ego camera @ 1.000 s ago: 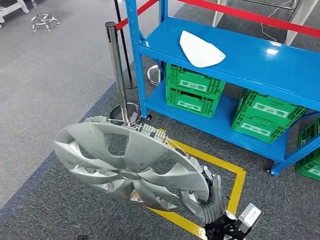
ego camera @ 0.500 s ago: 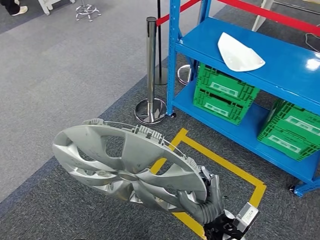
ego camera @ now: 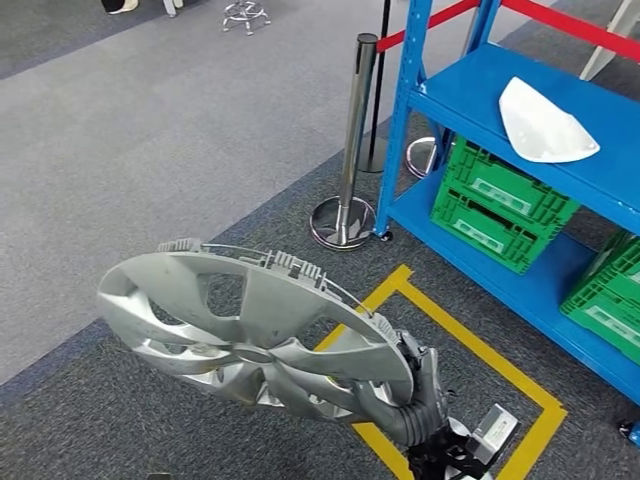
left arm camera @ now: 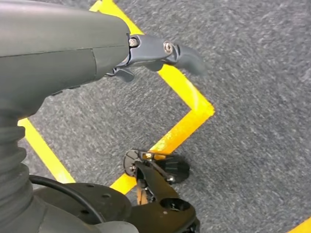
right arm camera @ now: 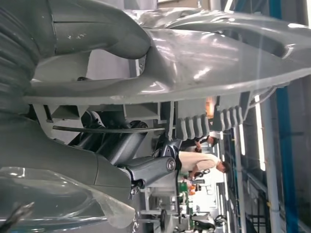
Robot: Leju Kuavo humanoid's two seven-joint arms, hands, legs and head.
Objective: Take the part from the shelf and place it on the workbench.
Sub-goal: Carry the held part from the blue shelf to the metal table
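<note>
Head view is showing the right hand [ego camera: 411,405] gripping the rim of the silver wheel cover [ego camera: 249,335], carried tilted above grey carpet and yellow floor tape [ego camera: 468,345]; the right wrist view is showing the thumb [right arm camera: 99,29] pressing on the cover's face. Left wrist view is showing the left hand [left arm camera: 161,51] hanging over the tape, fingers loosely extended and holding nothing. Green crates [ego camera: 502,205] are sitting on the blue shelf's [ego camera: 468,100] lower level, contents not visible, and a white part [ego camera: 543,125] is lying above them.
</note>
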